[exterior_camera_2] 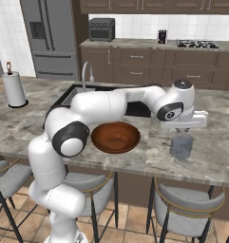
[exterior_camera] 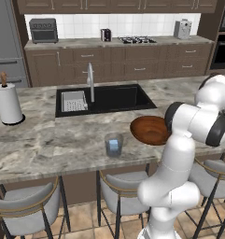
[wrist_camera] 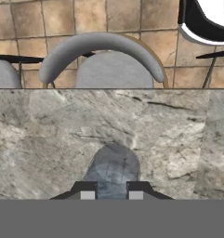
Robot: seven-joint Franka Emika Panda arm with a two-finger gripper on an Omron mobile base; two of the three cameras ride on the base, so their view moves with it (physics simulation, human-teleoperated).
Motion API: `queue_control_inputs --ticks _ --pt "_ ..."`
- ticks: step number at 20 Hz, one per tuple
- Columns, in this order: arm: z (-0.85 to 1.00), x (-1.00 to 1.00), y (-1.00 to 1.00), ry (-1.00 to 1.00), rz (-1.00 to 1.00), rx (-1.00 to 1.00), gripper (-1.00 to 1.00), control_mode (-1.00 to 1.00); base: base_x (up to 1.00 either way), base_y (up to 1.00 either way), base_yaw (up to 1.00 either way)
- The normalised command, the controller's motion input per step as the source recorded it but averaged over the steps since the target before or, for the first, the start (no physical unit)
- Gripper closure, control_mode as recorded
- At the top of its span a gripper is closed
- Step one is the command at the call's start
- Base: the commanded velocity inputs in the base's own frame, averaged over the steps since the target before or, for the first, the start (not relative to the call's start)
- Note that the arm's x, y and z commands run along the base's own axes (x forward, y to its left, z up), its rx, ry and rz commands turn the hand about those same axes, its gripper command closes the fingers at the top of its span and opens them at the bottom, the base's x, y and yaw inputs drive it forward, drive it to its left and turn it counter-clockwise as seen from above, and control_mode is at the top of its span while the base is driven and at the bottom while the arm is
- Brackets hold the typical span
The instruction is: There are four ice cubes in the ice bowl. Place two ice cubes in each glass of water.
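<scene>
Marble tabletop [exterior_camera_2: 211, 152] carries the wooden ice bowl [exterior_camera_2: 115, 137], seen with the right glass [exterior_camera_2: 181, 145] at its 3 o'clock. The claw [exterior_camera_2: 183, 129] is hung directly over that glass, narrowly parted; whether an ice cube is held cannot be told. The left glass [exterior_camera: 114, 144] holds pale cubes [exterior_camera: 115, 146].

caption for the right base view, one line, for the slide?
Panda arm reaches across the marble island past the ice bowl, its gripper poised directly above a glass of water.
</scene>
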Motion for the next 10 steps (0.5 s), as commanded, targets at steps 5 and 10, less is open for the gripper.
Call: queue_control_inputs --ticks 5,10 --pt "-0.33 0.33 0.29 -0.14 -0.15 0.01 1.00 -1.00 0.00 0.00 0.00" --pt "-0.33 0.46 0.22 -0.02 -0.08 0.00 1.00 -1.00 0.00 0.00 0.00"
